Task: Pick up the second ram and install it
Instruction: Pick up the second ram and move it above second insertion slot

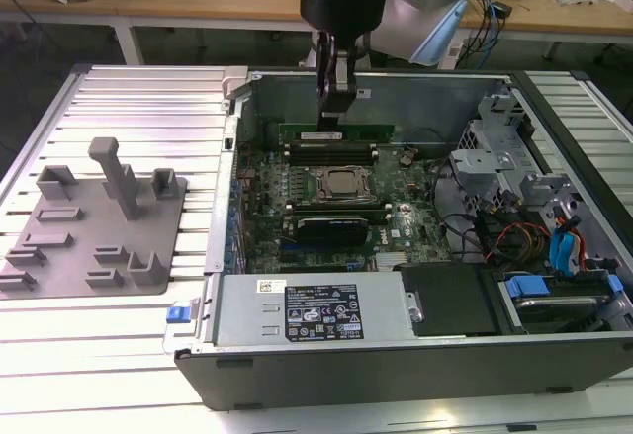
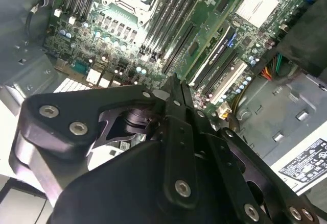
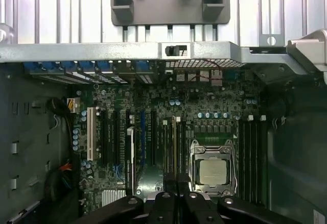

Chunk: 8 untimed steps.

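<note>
Exterior view, read from its left to its right. At 9 o'clock I see a grey fixture tray [image 1: 59, 246], well apart from the work. At the centre is the open computer case [image 1: 396, 365]. Inside it the second ram [image 1: 366, 135] hangs on edge from the gripper, above the slots, at 12 o'clock from the processor [image 1: 344, 185]. The black expansion card [image 1: 331, 226] lies at 6 o'clock from that processor. The gripper [image 1: 334, 110] hangs straight down over the middle of the stick, its tips at the top edge. In the second wrist view the fingers [image 2: 180, 106] are pressed together to a narrow point. A sliver of board sits between them. At 3 o'clock are the drive cage and its cables [image 1: 514, 226], clear of the arm. As I judge it, the main hazard is a push on one narrow spot of a thin edge. If the notch is off its key, or one end sits higher, the board may rock, bow or seat at one end only. A second hazard is slip. Tips sliding off the edge would land on the neighbouring memory slots [image 1: 316, 154] or the processor's frame just beside them.
</note>
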### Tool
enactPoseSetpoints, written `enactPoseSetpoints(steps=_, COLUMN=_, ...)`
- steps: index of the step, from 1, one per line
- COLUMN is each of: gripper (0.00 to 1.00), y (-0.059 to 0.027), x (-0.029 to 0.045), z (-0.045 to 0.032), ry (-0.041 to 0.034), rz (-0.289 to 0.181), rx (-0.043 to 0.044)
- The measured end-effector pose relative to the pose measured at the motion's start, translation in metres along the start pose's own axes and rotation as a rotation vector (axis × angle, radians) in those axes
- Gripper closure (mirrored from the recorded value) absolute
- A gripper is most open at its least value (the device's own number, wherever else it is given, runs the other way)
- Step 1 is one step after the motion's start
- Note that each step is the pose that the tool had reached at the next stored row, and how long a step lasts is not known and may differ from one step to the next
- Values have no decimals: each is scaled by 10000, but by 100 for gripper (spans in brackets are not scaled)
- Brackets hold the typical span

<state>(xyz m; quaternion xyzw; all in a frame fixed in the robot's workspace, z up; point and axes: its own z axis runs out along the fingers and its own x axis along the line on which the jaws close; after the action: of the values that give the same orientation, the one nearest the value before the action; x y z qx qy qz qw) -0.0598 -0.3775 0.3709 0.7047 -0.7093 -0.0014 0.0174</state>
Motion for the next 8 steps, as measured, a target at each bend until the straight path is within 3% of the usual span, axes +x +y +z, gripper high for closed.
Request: enactPoseSetpoints(steps=8, gripper=91, y=-5, x=-5, z=152, ry=-52, rz=126, rx=39)
